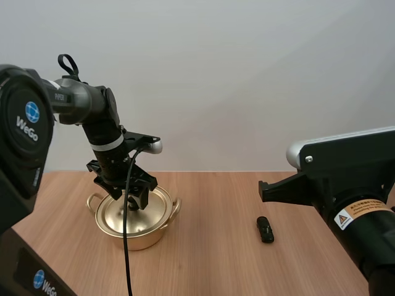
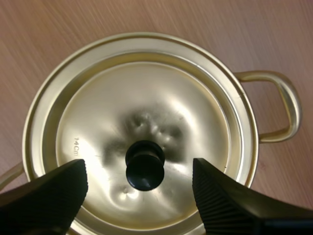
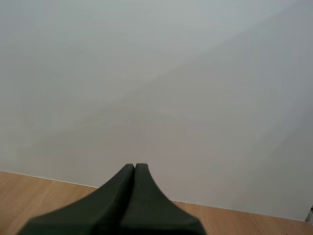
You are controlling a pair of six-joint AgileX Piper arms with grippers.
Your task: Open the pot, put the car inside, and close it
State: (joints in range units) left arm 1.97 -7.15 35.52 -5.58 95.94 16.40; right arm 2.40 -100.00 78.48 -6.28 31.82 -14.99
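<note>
A gold pot stands on the wooden table at the left, its gold lid on it with a black knob in the middle. My left gripper hangs just over the lid, open, one finger on each side of the knob and not touching it. A small black toy car lies on the table to the right of the pot, in front of my right arm. My right gripper is shut on nothing, its fingers together as one dark wedge, pointing at the pale wall.
The pot has two loop handles, one on each side. Bare wooden table lies between the pot and the car. My right arm's body stands over the table's right part.
</note>
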